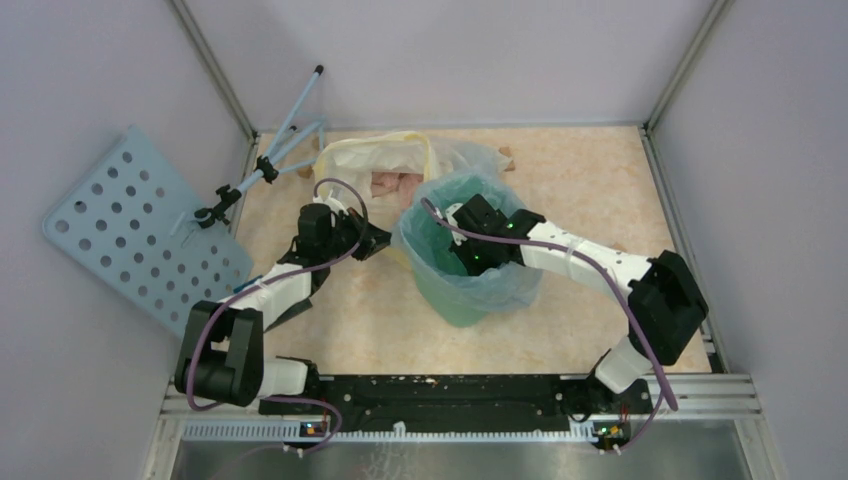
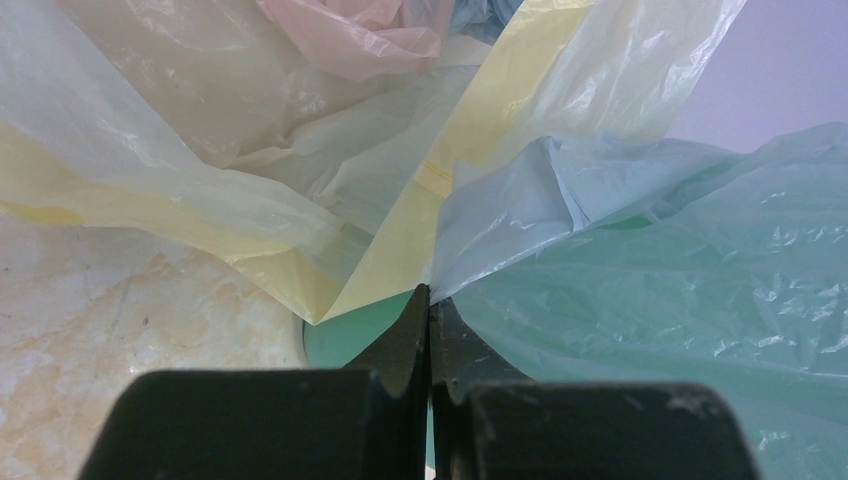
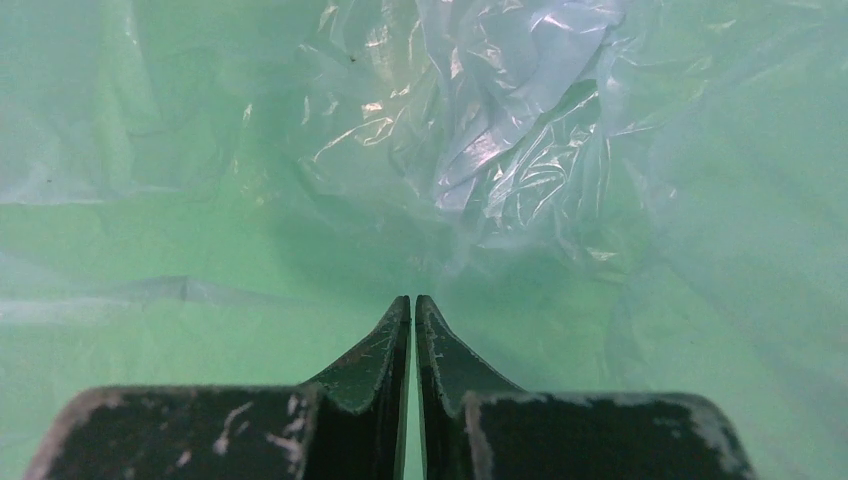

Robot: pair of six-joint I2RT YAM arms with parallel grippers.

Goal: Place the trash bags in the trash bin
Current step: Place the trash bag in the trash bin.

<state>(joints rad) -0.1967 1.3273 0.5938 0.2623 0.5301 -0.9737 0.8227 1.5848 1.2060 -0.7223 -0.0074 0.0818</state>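
Observation:
The mint-green trash bin (image 1: 462, 300) stands mid-table. The pale-blue see-through trash bag (image 1: 505, 285) lines it and hangs over its rim. My left gripper (image 1: 385, 240) is at the bin's left rim and is shut on the bag's edge. In the left wrist view its tips (image 2: 430, 295) pinch the bag's corner (image 2: 560, 190), with bare bin wall (image 2: 345, 335) just below. My right gripper (image 1: 463, 262) reaches down inside the bin. In the right wrist view it (image 3: 412, 300) is shut with nothing between the fingers, facing crumpled bag film (image 3: 500, 130) over the green inside.
A whitish bag with a yellow rim (image 1: 385, 160) lies behind the bin, touching it, with pink stuff (image 1: 390, 183) inside. It fills the upper left wrist view (image 2: 300, 150). A pale-blue perforated board (image 1: 130, 225) and a blue-legged stand (image 1: 280, 140) are at the left wall.

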